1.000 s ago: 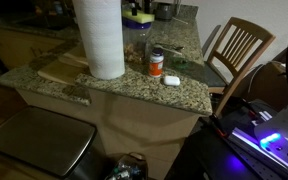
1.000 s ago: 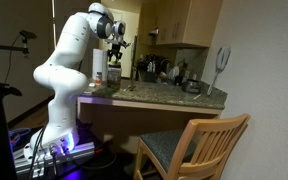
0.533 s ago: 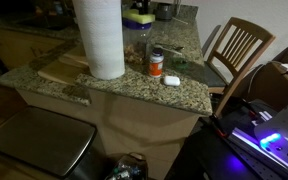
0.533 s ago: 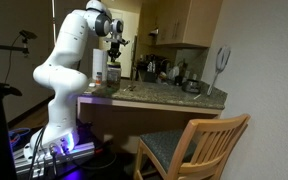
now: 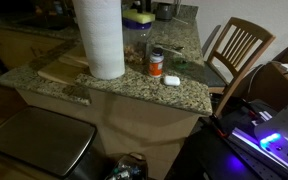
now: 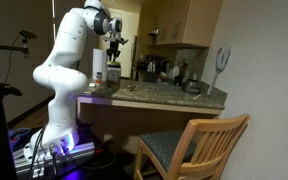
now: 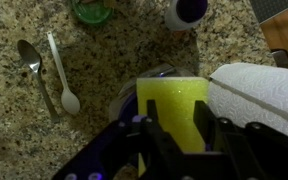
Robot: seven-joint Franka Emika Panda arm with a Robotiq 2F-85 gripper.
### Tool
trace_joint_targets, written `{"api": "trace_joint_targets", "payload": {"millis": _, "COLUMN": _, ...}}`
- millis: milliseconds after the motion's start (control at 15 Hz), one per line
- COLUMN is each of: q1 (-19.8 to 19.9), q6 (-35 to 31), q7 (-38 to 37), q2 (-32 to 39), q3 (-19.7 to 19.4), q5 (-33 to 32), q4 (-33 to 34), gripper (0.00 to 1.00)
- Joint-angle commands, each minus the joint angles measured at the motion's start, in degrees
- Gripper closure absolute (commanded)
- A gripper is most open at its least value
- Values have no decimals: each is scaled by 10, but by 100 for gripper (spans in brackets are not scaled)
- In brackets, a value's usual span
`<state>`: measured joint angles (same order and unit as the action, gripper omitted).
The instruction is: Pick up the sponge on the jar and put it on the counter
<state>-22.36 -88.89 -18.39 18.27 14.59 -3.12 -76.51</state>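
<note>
Sponge (image 5: 139, 17) sits over jar (image 5: 137, 42) near far edge of counter (image 5: 184, 95), roll (image 5: 101, 38) just beside. Sponge touches jar. Bottle (image 5: 156, 63) & small white item are nearer front edge.

Ext. view from the side: gripper (image 6: 114, 54) points down above the counter's end next to the arm; sponge small but visible.

Wrist: gripper (image 7: 177, 126) above sponge (image 7: 174, 100), fingers (image 7: 149, 135) part open. Lid (image 7: 160, 71) peeks out beyond it. Roll (image 7: 259, 95) just beside; two spoons (image 7: 62, 75) close together.
</note>
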Motion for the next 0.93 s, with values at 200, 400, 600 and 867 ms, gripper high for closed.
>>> {"api": "trace_joint_targets", "payload": {"millis": 200, "q1": -4, "q6": -30, "q7": -24, "q2": -37, "q3": -2, "q5": -10, "q4": -48, "gripper": 4}}
{"api": "trace_joint_targets", "payload": {"millis": 400, "q1": -6, "q6": -17, "q7": -26, "q2": -16, "q3": -2, "q5": -4, "q4": -16, "gripper": 9}}
{"api": "trace_joint_targets", "payload": {"millis": 600, "q1": -6, "q6": -9, "q7": -35, "q2": -17, "q3": -3, "q5": -1, "q4": -16, "gripper": 0}}
{"api": "trace_joint_targets", "payload": {"millis": 867, "q1": -5, "q6": 29, "q7": -64, "q2": -15, "q3": -3, "q5": 15, "q4": -12, "gripper": 0}}
